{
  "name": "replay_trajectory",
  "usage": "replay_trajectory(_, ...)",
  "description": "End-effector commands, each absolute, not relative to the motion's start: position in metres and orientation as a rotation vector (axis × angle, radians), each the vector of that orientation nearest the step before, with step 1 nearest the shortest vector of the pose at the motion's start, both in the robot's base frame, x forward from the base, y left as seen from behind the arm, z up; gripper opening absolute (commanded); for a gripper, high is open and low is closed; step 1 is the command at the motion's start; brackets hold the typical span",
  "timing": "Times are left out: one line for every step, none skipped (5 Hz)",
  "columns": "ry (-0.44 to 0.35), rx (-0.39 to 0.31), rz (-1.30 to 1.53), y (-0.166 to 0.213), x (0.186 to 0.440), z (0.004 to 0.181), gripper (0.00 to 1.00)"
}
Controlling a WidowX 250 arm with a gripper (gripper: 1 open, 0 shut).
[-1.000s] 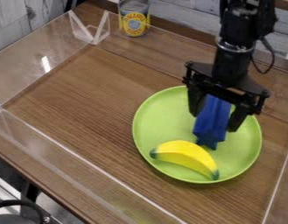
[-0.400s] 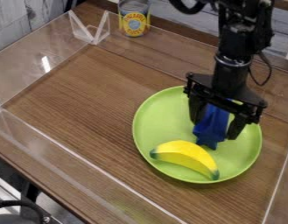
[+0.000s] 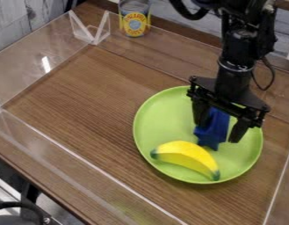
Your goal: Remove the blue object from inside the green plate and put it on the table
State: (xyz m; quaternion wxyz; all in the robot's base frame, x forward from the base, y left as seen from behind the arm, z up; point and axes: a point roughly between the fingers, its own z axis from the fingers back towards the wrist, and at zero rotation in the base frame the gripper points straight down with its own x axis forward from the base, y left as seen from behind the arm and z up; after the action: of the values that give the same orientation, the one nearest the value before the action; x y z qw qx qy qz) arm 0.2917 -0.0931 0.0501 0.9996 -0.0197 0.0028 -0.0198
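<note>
pincer: while the jaws stand wide apart, the gripper [image 3: 227,120] points straight down with one finger on either side of the blue object [image 3: 213,126], not yet closed on it
blue object: lying inside the green plate [image 3: 158,110], right of middle, just beyond the yellow banana [image 3: 188,158]
table: the table [image 3: 99,88] bears the plate right of middle and a can at the back; nothing blue on the wood
done: approach and straddle, as far as i can judge
left: close, lift clear of the rim, set down on the wood
change: against the earliest frame the gripper sits a little lower around the block; block and banana have not shifted
</note>
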Motion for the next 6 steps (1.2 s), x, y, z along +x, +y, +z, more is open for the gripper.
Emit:
replay_trajectory(-0.015, -0.040, -0.048, -0.096, 0.294, 0.047, 1.00)
replay_trajectory(-0.015, -0.038, -0.048, -0.096, 0.295, 0.042, 1.00)
replay_trajectory(-0.015, -0.036, -0.049, -0.097, 0.295, 0.037, 1.00)
replay_trajectory(-0.015, -0.036, -0.048, -0.097, 0.295, 0.032, 1.00)
replay_trajectory(-0.015, -0.035, -0.047, -0.097, 0.294, 0.028, 1.00)
replay_trajectory(-0.015, -0.034, -0.042, -0.097, 0.295, 0.023, 1.00)
